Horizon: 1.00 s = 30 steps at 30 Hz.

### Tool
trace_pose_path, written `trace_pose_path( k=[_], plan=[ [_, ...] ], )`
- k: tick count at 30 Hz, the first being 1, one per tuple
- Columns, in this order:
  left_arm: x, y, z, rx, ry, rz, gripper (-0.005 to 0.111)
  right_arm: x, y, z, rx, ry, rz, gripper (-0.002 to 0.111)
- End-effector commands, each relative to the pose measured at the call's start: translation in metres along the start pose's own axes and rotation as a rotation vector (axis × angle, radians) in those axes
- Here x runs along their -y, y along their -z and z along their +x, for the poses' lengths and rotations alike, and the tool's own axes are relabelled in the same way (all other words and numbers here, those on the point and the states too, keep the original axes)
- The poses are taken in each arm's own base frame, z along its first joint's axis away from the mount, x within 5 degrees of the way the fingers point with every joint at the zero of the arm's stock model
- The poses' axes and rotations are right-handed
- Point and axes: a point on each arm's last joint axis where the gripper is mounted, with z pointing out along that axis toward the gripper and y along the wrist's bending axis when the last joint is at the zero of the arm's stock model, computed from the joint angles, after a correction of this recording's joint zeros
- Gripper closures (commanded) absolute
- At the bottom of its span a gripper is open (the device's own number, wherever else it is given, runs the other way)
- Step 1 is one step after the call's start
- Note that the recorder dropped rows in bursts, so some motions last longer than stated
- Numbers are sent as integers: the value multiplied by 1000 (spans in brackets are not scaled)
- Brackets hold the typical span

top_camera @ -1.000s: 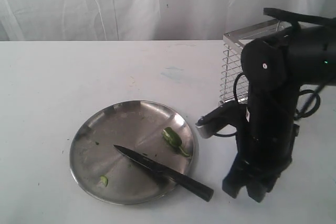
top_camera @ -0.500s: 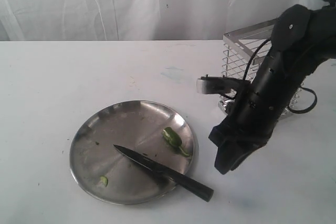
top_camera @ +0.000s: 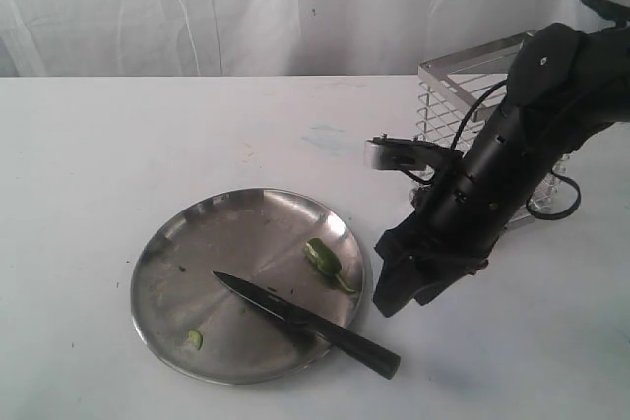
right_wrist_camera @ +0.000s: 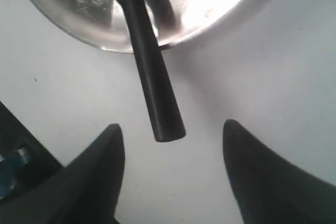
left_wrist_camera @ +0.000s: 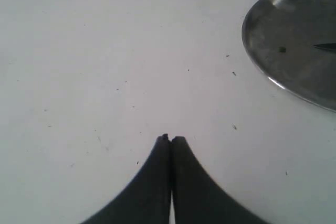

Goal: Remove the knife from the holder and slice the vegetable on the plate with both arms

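Half the holder [top_camera: 440, 110] hides behind the arm [top_camera: 512, 154]; the right pincer [right_wrist_camera: 171, 125] gapes empty at the handle end of the knife [top_camera: 305, 314] lying over the plate [top_camera: 177, 272] rim; left pincer [left_wrist_camera: 170, 139] closed, empty.

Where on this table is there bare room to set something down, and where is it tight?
Free: the white table left of and behind the round shiny steel plate, up to the white curtain. Crowded: the right side, where the black right gripper hangs by the long black knife, near the chrome wire holder.
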Motion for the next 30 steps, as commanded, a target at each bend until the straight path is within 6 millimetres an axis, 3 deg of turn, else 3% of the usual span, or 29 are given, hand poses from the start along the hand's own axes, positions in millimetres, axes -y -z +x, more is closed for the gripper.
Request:
trace_pose_path(
  k=[1, 8, 17, 30],
  plan=[
    [1, 0, 1, 2, 8, 9, 107, -3, -11, -1, -25, 28, -146, 51],
    [1, 0, 1, 2, 8, 9, 107, 7, -32, -3, -67, 44, -204, 51],
    [1, 0, 1, 2, 8, 9, 107, 17, -41, -7, -53, 47, -159, 51],
    [1, 0, 1, 2, 8, 9, 107, 26, -66, -7, -93, 13, -249, 51]
  ],
)
